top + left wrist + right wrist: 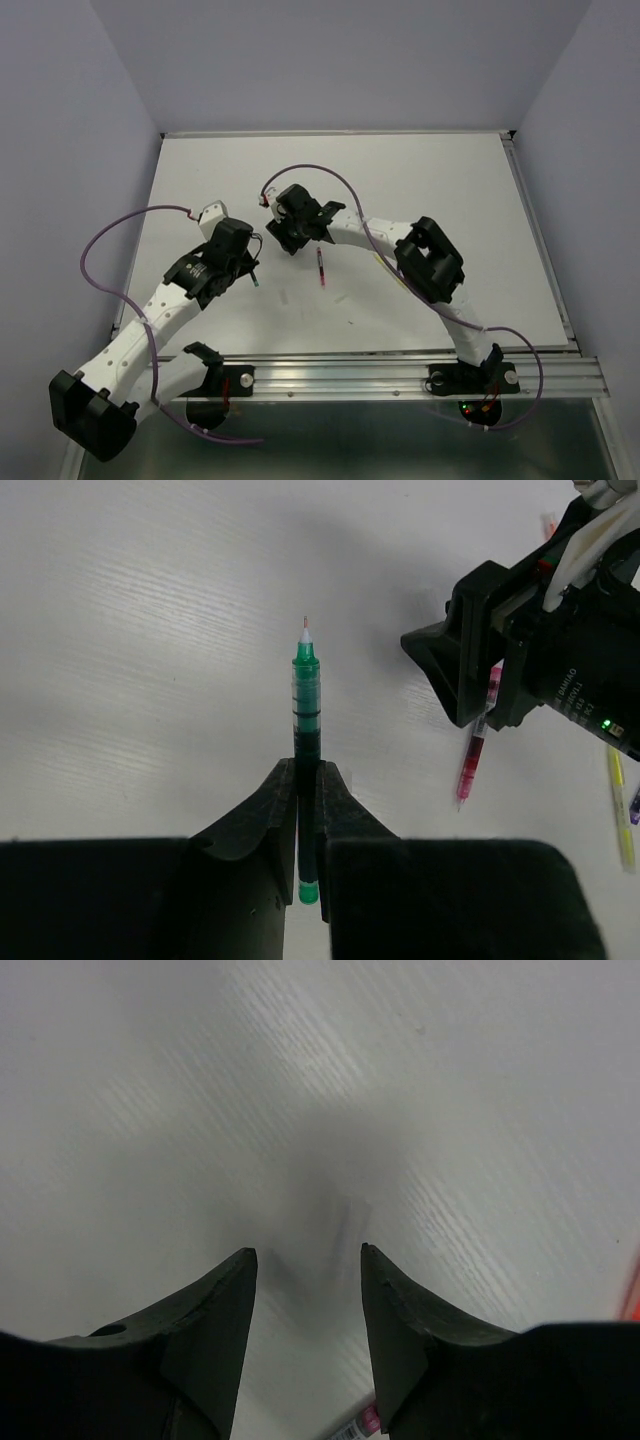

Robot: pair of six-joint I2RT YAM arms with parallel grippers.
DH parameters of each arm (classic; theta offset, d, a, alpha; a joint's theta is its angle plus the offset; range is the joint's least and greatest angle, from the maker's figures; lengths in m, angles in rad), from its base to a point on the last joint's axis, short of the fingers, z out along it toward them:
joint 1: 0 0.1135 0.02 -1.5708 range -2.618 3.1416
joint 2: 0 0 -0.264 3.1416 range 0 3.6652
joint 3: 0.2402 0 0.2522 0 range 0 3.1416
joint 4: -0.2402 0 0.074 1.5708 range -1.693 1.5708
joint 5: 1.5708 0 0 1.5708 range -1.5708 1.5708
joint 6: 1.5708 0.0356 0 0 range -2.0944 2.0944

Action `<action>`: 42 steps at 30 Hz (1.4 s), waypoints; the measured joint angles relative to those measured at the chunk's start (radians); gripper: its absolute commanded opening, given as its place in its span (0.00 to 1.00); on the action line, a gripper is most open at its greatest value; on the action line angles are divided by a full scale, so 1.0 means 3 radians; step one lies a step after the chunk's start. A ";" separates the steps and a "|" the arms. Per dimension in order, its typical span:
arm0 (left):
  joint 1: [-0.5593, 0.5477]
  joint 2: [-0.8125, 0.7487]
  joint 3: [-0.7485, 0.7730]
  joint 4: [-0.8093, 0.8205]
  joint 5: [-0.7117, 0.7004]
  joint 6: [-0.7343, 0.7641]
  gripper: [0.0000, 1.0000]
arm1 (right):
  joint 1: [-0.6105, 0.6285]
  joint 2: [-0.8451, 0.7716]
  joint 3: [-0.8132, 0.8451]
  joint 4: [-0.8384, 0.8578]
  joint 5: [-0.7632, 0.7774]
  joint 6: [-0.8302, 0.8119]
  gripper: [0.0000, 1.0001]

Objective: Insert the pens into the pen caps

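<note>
Left of the worktop's [430, 190] middle, the left hand [307, 772] pinches one green pen [305, 700], its tip pointing straight out past the fingers. One pink pen [468, 770] lies almost parallel, running far edge to near edge, beside the spread, empty right hand [308, 1252]. One yellow pen [620, 800] lies further right.

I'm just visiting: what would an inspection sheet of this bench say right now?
Surface: white table, matte.
Job's things: thin green pen clamped, tip outward; thin pink pen and yellow pen lying on table; caps not made out.
Clutter: nothing seen.
Grippers: left gripper shut on green pen; right gripper open, nothing between its fingers.
Cables: purple cables loop off both arms.
Surroundings: pale lilac walls.
</note>
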 measured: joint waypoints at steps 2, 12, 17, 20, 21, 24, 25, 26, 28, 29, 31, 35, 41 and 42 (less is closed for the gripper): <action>0.0001 -0.0041 -0.0014 0.0006 0.0033 0.0000 0.00 | 0.0000 0.0057 0.0057 -0.0003 0.0097 0.0000 0.50; 0.0001 -0.0093 -0.0046 0.0019 0.0107 0.0003 0.00 | 0.0013 0.0170 0.0161 -0.0001 0.0501 0.0015 0.41; 0.0001 -0.0093 -0.0046 0.0029 0.0112 0.0003 0.00 | 0.0025 0.0195 0.0161 -0.0004 0.0561 0.0017 0.40; 0.0001 -0.0093 -0.0046 0.0029 0.0112 0.0003 0.00 | 0.0051 0.0197 0.0161 -0.0004 0.0572 0.0013 0.38; 0.0001 -0.0093 -0.0046 0.0029 0.0113 0.0003 0.00 | 0.0061 0.0198 0.0161 -0.0004 0.0581 0.0011 0.38; 0.0001 -0.0093 -0.0047 0.0029 0.0114 0.0003 0.00 | 0.0102 0.0220 0.0172 -0.0004 0.0593 0.0011 0.35; 0.0001 -0.0093 -0.0047 0.0029 0.0114 0.0003 0.00 | 0.0114 0.0235 0.0189 -0.0003 0.0610 0.0010 0.32; 0.0001 -0.0093 -0.0047 0.0029 0.0114 0.0003 0.00 | 0.0121 0.0240 0.0202 -0.0005 0.0624 0.0010 0.31; 0.0001 -0.0093 -0.0047 0.0029 0.0118 0.0003 0.00 | 0.0140 0.0254 0.0226 -0.0004 0.0662 0.0013 0.29; 0.0001 -0.0093 -0.0047 0.0029 0.0121 0.0003 0.00 | 0.0145 0.0266 0.0239 -0.0005 0.0688 0.0013 0.28; 0.0001 -0.0093 -0.0047 0.0029 0.0122 0.0003 0.00 | 0.0145 0.0285 0.0266 -0.0010 0.0720 0.0017 0.26; 0.0001 -0.0093 -0.0050 0.0029 0.0122 0.0003 0.00 | 0.0148 0.0289 0.0272 -0.0015 0.0785 0.0043 0.24; 0.0001 -0.0093 -0.0050 0.0032 0.0132 0.0004 0.00 | 0.0158 0.0289 0.0272 -0.0014 0.0938 0.0080 0.01; 0.0001 -0.0093 -0.0050 0.0038 0.0146 0.0009 0.00 | 0.0161 0.0286 0.0272 -0.0008 0.0971 0.0093 0.01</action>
